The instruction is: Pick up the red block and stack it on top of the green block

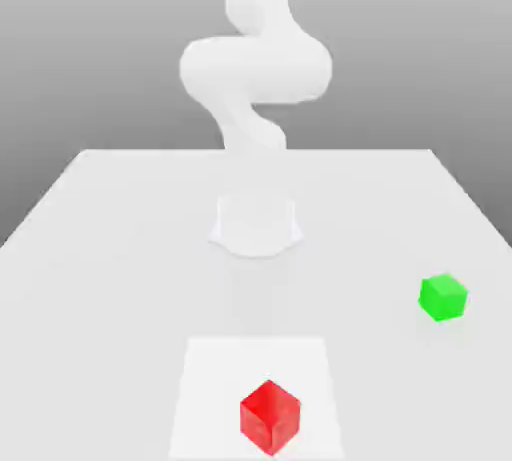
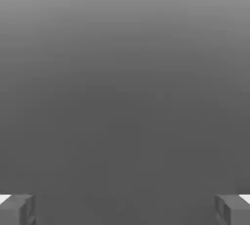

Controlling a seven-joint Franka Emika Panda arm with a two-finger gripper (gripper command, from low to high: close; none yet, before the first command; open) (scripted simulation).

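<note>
Red block (image 1: 270,417) corner-on, upright

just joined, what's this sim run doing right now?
Nothing is held. The white Panda arm stands at the back of the table, its fingers wide open. The red block sits near the front edge, and the green block rests apart from it, toward the exterior view's right. No stacking yet.

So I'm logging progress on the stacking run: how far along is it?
Nothing looks done yet. The red block sits on the table nearest the camera, well apart from the green block, which lies toward the exterior view's right. The tool is open with nothing between its fingers. All is left: reaching red, gripping, lifting, carrying and setting it on green.
</note>
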